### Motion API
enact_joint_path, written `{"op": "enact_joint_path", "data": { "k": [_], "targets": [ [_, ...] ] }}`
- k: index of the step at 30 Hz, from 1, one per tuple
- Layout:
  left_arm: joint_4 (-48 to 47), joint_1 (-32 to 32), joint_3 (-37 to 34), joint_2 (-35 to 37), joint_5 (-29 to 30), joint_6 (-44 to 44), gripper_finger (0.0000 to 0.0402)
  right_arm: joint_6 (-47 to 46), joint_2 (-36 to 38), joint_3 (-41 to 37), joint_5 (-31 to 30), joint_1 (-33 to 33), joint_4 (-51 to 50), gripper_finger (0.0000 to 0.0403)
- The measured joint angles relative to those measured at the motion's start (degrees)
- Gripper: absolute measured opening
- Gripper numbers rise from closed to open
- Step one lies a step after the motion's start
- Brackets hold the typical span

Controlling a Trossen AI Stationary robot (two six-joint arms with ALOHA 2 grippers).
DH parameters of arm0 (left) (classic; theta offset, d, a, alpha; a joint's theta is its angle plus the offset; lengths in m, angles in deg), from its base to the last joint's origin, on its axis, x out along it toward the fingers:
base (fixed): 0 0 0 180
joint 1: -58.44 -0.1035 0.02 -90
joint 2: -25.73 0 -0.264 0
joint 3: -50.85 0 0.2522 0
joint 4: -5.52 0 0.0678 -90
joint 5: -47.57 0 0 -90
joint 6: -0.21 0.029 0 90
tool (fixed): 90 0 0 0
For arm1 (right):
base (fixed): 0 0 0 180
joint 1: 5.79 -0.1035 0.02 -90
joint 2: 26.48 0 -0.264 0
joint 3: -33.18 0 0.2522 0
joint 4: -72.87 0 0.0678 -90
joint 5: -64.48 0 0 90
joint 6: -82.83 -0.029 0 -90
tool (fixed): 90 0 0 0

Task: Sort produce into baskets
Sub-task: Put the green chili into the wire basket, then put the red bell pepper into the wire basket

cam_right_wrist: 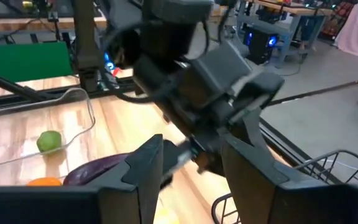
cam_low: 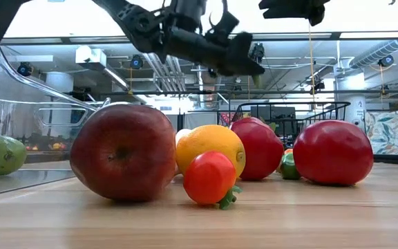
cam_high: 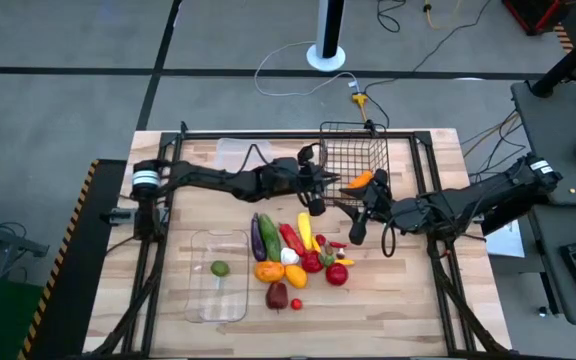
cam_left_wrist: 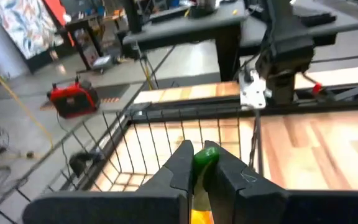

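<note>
My left gripper [cam_high: 340, 183] reaches from the table's left to the near rim of the black wire basket [cam_high: 353, 150] and is shut on a thin green and pale thing. My right gripper [cam_high: 353, 232] hangs open just right of it, over the table, with nothing between its fingers [cam_right_wrist: 145, 165]. The rest of the produce [cam_high: 293, 255] lies in a heap mid-table: eggplant, cucumber, peppers, tomatoes, a white bulb. A green fruit [cam_high: 220, 268] sits in the long clear tray [cam_high: 203, 300]. A small clear tub [cam_high: 233, 150] stands at the far edge. My left gripper pinches the green and pale thing between its two fingers; the green shows at the fingertips, and the orange below them is another item, in the basket. The fingers come in about level from the table's left. The green and pale thing is lifted clear, at the basket's near rim.
The heap in the low view shows a dark red apple [cam_low: 123, 152], an orange fruit [cam_low: 209, 149] and red tomatoes [cam_low: 332, 152] near the front edge. The black frame rails [cam_high: 268, 135] run round the table. Both arms are close together beside the basket.
</note>
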Motion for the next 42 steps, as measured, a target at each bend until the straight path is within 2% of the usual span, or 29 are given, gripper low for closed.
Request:
{"op": "enact_joint_path", "data": {
  "k": [8,20,32,42],
  "targets": [
    [-0.5,-1.7,1.0,-3.6,-0.2,-3.4,0.0008,-0.4,0.0,0.0,0.1,0.0,-0.9,0.0167],
    [-3.6,-2.0,1.0,-3.9,-0.2,-4.7,0.001,-0.6,-0.3,0.0,0.1,0.0,-0.8,0.0186],
    [-3.8,-2.0,1.0,-3.9,0.0,-4.8,0.0066,-1.0,-0.3,0.0,0.1,0.0,-0.9,0.0196],
    [-3.8,-1.6,1.0,-3.6,0.1,-4.8,0.0078,-2.2,-0.3,0.0,0.1,0.0,-1.9,0.0198]
  ]
}}
